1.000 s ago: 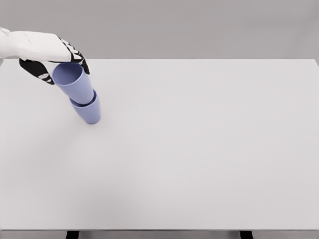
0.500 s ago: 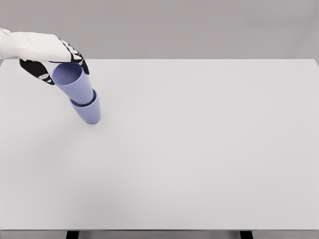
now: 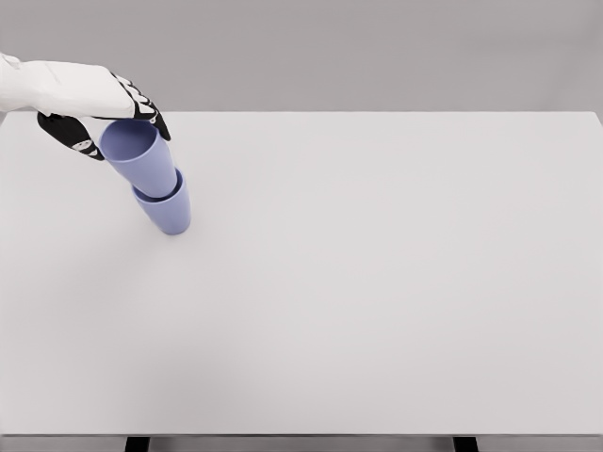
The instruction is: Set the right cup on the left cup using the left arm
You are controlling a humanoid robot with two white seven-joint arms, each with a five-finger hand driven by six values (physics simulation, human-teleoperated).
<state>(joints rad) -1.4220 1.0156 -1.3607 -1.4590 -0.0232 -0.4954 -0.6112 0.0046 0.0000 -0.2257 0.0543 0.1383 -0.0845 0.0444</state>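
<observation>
Nothing has visibly moved since the earlier frames: from the head view, the left hand (image 3: 99, 111) keeps its fingers (image 3: 151, 113) wrapped around the rim of the upper cup (image 3: 141, 158), which sits nested in the lower cup (image 3: 168, 209) near the desk's (image 3: 377, 282) far left corner. Both cups look light, stiff and smooth, probably slippery; gripping around the rim suits them. Stacking appears done, release pending

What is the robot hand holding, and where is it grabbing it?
The left robot hand holds the upper cup by its rim; it sits nested in the lower cup.
</observation>
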